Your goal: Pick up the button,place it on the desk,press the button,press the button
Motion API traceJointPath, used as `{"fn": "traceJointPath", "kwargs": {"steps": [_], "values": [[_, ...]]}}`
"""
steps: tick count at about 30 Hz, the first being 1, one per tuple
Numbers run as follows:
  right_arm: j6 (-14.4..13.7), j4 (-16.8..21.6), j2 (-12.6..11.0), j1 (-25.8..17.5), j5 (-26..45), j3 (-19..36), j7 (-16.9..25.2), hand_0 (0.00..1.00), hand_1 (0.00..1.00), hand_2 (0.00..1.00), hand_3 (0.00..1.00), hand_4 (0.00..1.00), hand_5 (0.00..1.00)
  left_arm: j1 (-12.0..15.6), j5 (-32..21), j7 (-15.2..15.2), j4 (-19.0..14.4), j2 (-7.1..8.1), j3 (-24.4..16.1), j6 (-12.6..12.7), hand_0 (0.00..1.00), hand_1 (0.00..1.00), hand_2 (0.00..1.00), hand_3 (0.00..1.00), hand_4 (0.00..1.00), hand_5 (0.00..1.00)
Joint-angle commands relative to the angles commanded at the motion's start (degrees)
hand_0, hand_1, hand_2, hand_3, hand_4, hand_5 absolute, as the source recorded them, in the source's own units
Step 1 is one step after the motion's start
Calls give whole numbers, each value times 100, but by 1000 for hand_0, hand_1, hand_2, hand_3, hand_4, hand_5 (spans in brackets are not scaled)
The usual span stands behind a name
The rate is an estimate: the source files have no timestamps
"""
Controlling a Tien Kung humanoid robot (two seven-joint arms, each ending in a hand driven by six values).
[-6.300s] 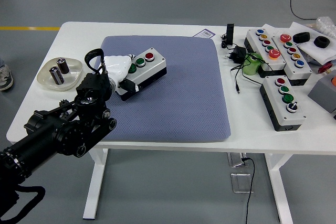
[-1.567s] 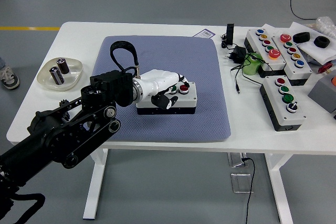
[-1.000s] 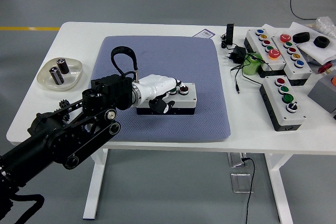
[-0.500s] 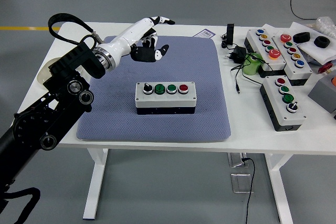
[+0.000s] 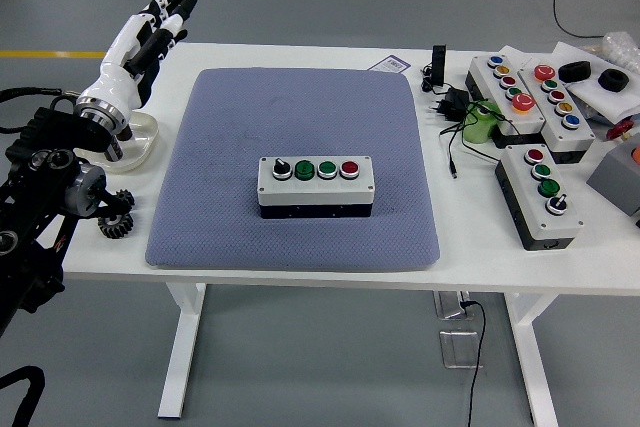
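At the upper left of the frame one robot hand, the left hand (image 5: 145, 35), is raised above the table's left edge with its white fingers straight and close together, holding nothing; its black arm comes in from the left edge. Below the wrist a clear dish (image 5: 140, 142) is partly hidden by the arm, and two small black gears lie just beside the left edge of the blue-grey mat (image 5: 300, 107). In the middle of the frame one button box (image 5: 316, 186) sits flat on the mat, well apart from the hand, carrying four controls in a row: a black knob, two green buttons and a red one. At the far edge of the table, right of the mat, lie a small label card (image 5: 390, 63), a black upright device (image 5: 438, 59) and a black plug with its cable (image 5: 452, 105), beside something green (image 5: 480, 125). At the right, three more button boxes (image 5: 540, 192) are grouped together, and black rings (image 5: 592, 75) rest at the upper right. Everything stands on a white table (image 5: 470, 237) over a grey floor, with a yellow line at the left.
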Motion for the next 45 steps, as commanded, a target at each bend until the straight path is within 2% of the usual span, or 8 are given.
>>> {"fn": "traceJointPath", "kwargs": {"steps": [4,12,27,45], "values": [[0,-4,3,-6,35,-35,-6,632,540,562,636,229,247,243,-491,-146,193,84,-227,-67,933,935,978,929,708,998],[2,-15,15,-27,107,-113,-21,633,540,565,635,228,249,513,-460,-186,305,149,-435,-121,936,936,974,926,704,998],[3,-13,15,-57,54,-44,-26,633,541,566,636,227,245,545,-444,-171,272,149,-386,-158,937,935,969,921,694,998],[8,-7,12,-37,-3,-4,-27,633,541,565,635,227,246,541,-380,-131,447,195,-521,-66,938,935,968,920,700,998]]}}
